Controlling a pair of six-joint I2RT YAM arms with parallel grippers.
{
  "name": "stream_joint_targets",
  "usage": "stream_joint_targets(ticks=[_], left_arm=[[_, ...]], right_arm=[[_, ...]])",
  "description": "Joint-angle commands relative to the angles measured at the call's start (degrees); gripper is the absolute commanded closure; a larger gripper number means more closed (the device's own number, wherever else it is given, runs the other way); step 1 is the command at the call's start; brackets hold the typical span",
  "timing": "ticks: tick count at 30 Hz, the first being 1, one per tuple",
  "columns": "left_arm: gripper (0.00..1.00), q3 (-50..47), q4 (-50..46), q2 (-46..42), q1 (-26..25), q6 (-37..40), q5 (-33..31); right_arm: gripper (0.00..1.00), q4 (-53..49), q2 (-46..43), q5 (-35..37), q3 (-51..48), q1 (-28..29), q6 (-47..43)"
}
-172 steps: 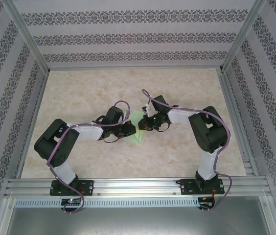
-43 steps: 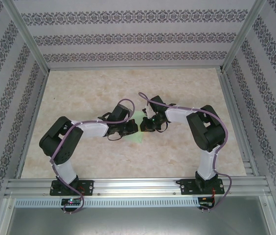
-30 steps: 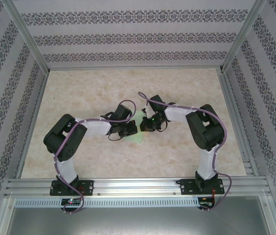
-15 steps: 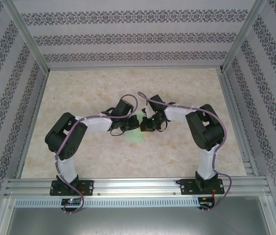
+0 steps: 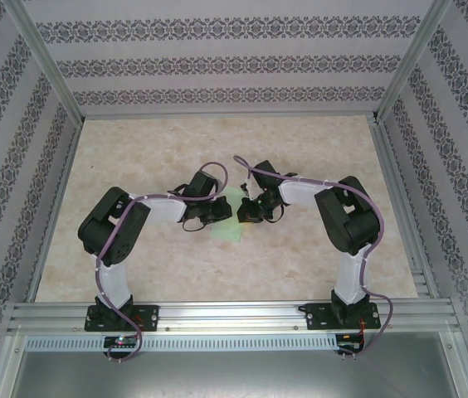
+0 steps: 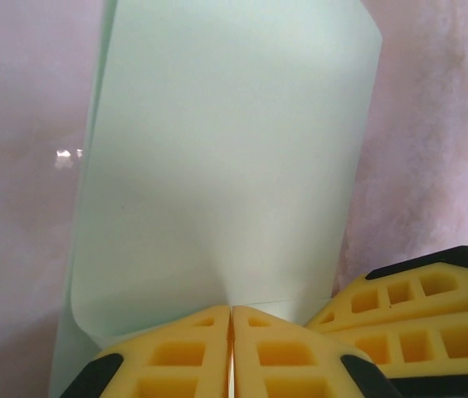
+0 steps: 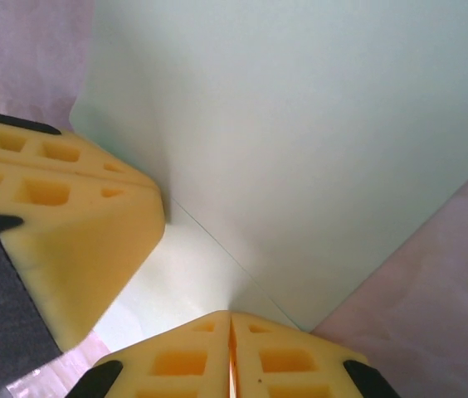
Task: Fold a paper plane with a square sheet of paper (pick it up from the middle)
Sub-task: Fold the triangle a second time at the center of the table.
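Beige marbled tabletop [image 5: 134,149] carries the pale-green square sheet of paper [image 5: 231,231] at its middle, partly doubled over, with one soft bend not yet creased. Left end effector [image 6: 231,319] and right end effector [image 7: 231,319] each sit closed, pressing on the sheet. Judged: an early fold is in hand. The next move calls for aligned edges and a firm, flat crease.

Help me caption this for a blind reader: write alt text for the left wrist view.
The left gripper, yellow fingers pressed shut, presses down on the near part of a folded pale-green sheet of paper over a pinkish table. The right gripper sits at lower right, by the sheet's corner.
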Motion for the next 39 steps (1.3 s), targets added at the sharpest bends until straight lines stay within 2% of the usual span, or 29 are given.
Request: stream_joint_targets(ticks=[1, 7, 12, 17, 22, 32, 39], left_arm=[[0.89, -1.8, 0.1, 1.5, 3.8, 3.3, -1.2], [0.87, -0.8, -1.8, 1.3, 6.6, 4.9, -1.4], [0.87, 1.7, -4.7, 0.5, 6.9, 6.6, -3.0], [0.86, 0.0, -2.2, -4.4, 6.4, 5.6, -0.2], [0.85, -1.2, -1.0, -8.1, 3.4, 4.2, 1.7], [0.92, -1.5, 0.1, -2.2, 1.1, 2.5, 2.9], [0.93, -1.2, -3.2, 1.1, 1.1, 0.1, 0.1]], right_arm=[[0.91, -3.8, 6.3, 11.2, -2.9, -0.4, -1.3], [0.91, -4.0, 6.4, 11.8, -3.2, -0.5, -1.3], [0.91, -4.1, 6.2, 11.7, -3.0, -0.5, -1.3], [0.9, -4.1, 6.1, 11.6, -2.9, -0.3, -1.3], [0.9, -4.0, 6.1, 11.5, -2.9, -0.2, -1.1], [0.9, -3.7, 5.5, 10.4, -2.8, -0.1, -1.1], [0.9, -3.1, 4.0, 8.5, -1.5, -0.1, -0.9]])
